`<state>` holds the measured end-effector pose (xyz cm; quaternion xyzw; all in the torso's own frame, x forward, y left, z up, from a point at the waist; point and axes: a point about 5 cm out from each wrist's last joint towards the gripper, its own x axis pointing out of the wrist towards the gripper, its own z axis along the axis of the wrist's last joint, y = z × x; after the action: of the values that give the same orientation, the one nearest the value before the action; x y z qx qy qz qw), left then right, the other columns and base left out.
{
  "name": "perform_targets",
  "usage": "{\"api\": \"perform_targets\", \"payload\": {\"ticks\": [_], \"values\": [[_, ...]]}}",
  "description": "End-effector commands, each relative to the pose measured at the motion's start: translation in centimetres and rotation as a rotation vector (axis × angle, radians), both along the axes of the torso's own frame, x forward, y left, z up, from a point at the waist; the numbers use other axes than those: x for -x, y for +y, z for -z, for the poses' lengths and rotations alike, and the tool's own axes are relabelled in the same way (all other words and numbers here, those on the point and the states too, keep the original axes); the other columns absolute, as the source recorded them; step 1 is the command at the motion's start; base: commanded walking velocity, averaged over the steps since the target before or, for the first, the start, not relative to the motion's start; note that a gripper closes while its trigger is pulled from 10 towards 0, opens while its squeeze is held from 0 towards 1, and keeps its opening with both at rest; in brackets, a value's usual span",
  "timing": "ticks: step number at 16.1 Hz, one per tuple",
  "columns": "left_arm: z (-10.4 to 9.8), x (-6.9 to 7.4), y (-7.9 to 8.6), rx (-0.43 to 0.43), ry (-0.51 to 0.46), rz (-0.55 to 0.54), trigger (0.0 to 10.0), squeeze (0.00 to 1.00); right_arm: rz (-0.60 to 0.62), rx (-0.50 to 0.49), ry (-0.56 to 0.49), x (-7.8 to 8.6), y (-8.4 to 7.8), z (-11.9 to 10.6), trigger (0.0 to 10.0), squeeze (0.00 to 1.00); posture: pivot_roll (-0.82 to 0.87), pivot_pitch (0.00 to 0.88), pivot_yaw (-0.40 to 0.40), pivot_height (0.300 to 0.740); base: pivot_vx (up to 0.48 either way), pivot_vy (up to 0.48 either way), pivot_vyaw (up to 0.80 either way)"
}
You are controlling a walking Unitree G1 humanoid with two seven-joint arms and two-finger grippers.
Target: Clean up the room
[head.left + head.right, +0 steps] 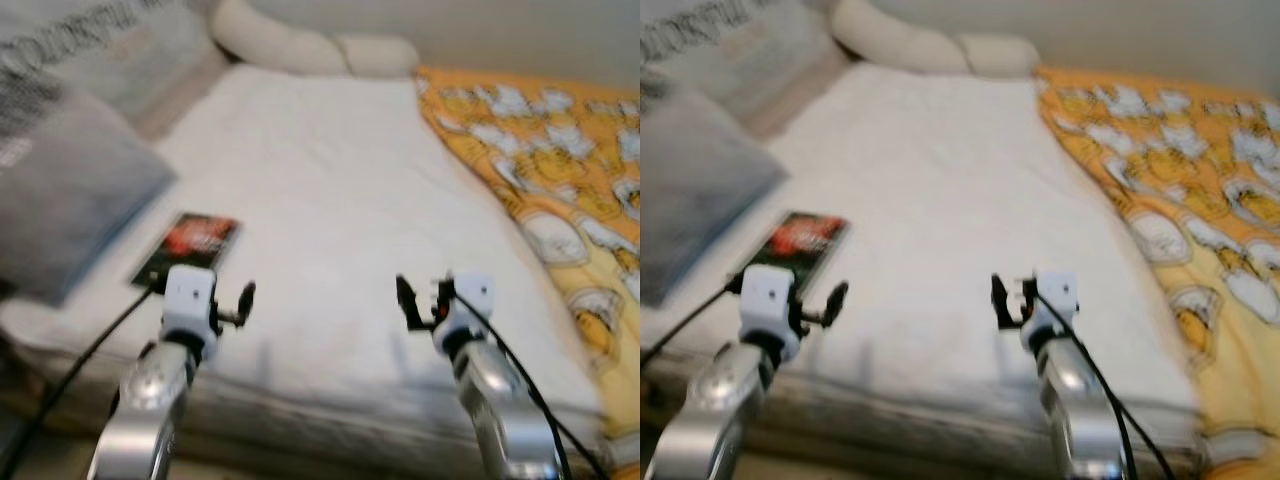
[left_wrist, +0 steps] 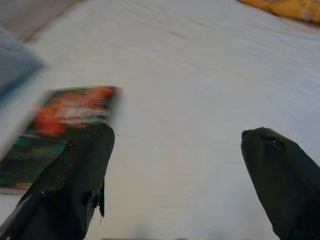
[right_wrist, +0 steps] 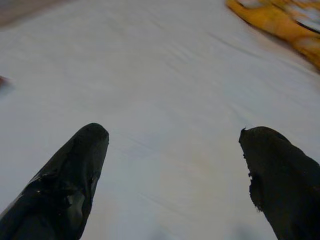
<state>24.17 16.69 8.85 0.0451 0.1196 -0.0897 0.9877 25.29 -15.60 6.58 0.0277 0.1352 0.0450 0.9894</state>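
The robot faces a bed (image 1: pixel 330 180) spread with a white sheet, and the head views are blurred; both silver arms are raised over the near edge of the mattress, well apart from each other; the left tool (image 1: pixel 243 303) hangs above the sheet at the near left, and the left wrist view shows its two black fingers (image 2: pixel 70 185) spread wide with bare white cloth between them and nothing held; the right tool (image 1: pixel 412 302) hangs above the sheet towards the near right, and the right wrist view shows its fingers (image 3: pixel 65 185) likewise set wide apart, gripping nothing

A dark book (image 1: pixel 187 248) with a red picture on its cover lies flat on the sheet near the left edge of the bed, just beyond the left tool and a little to its left; the left wrist view has it beside one finger, though whether they touch cannot be told through the blur; a grey pillow (image 1: pixel 70 195) sits at the left edge, just beside the book, and a pale patterned pillow (image 1: pixel 110 45) with dark lettering lies further back on that side; a cream bolster (image 1: pixel 290 45) runs across the far end of the bed; an orange blanket (image 1: pixel 560 170) printed with white and yellow cartoon figures covers the right side, from the far end down to the near corner; black cables trail back along both arms
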Motion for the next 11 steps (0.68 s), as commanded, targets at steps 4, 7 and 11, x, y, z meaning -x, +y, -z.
{"api": "perform_targets", "payload": {"ticks": [4,7,11], "values": [[-0.54,-0.27,-0.31,-0.019,-0.022,0.025,10.0,0.87,0.046,0.001,0.022,-0.04,-0.62,-0.16,10.0,0.00,-0.08,0.000,0.003,0.740,0.000,-0.480,0.00],[-0.51,-0.22,-0.34,-0.022,-0.022,0.028,10.0,0.86,0.056,0.000,0.029,-0.01,-0.78,-0.10,10.0,0.00,-0.08,0.000,0.004,0.740,0.000,-0.474,0.00],[-0.18,-0.24,-0.13,0.007,0.023,0.009,10.0,0.85,0.065,-0.033,0.054,-0.01,-0.60,0.05,10.0,0.00,-0.08,0.000,0.004,0.740,0.000,-0.103,-0.19]]}}
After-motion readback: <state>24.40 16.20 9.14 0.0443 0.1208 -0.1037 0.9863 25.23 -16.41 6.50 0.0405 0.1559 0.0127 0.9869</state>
